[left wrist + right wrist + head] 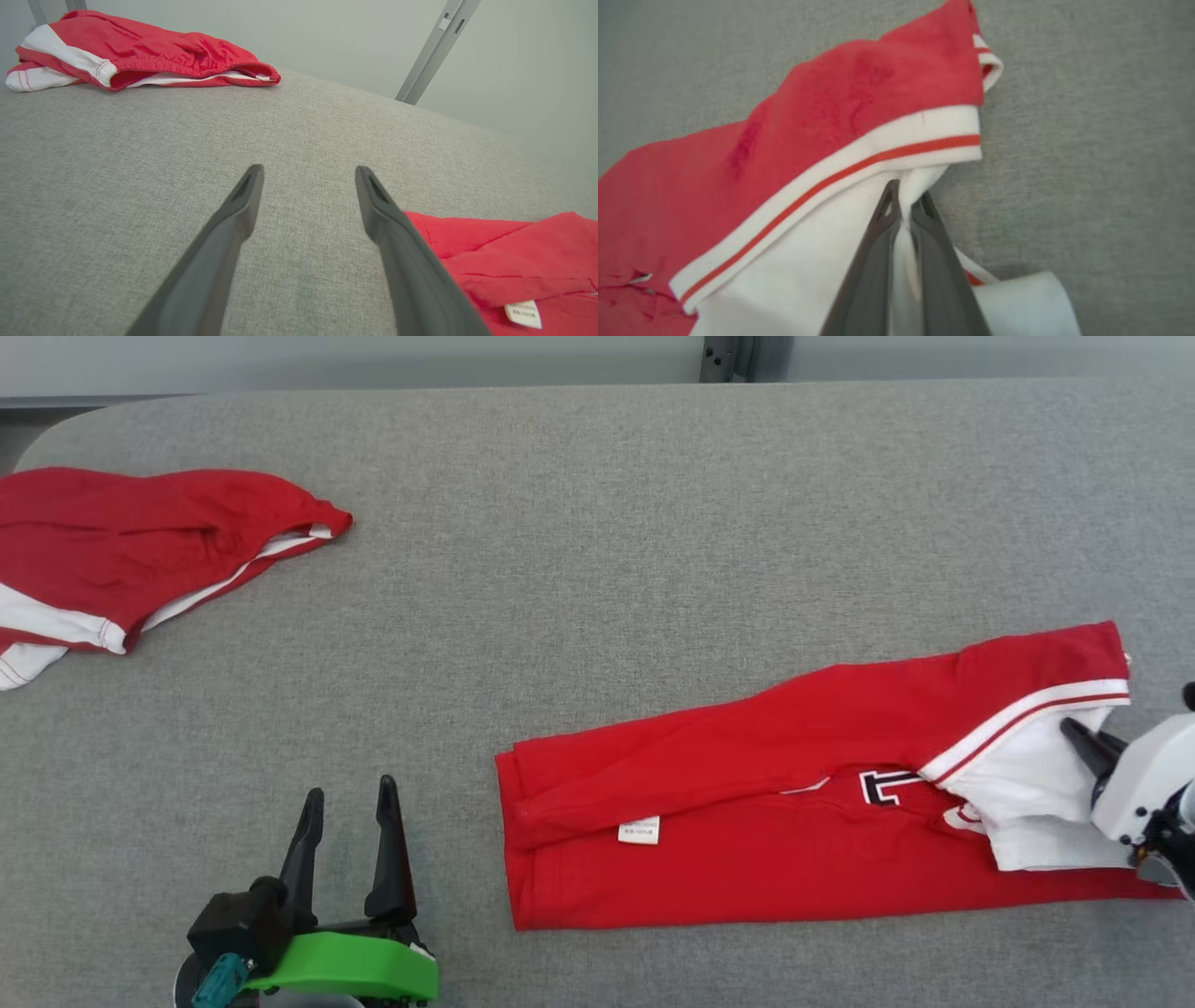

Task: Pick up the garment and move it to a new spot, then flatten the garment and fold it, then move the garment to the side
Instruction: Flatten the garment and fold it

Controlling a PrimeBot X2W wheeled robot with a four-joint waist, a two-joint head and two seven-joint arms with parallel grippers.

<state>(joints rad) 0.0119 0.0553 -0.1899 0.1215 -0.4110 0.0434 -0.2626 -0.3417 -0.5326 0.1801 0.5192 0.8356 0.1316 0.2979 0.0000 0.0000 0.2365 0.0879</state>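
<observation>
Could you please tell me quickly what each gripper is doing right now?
Left gripper: open, holding nothing.
Right gripper: shut on the white part of the red garment.

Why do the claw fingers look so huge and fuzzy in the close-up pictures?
Right wrist view: the right claw, shut on the red-and-white shirt, sits close to the lens, so it looks soft; left wrist view: the wide lens stretches the open left claw; head view: even light, sharp weave on the grey table, faint shadows.
</observation>
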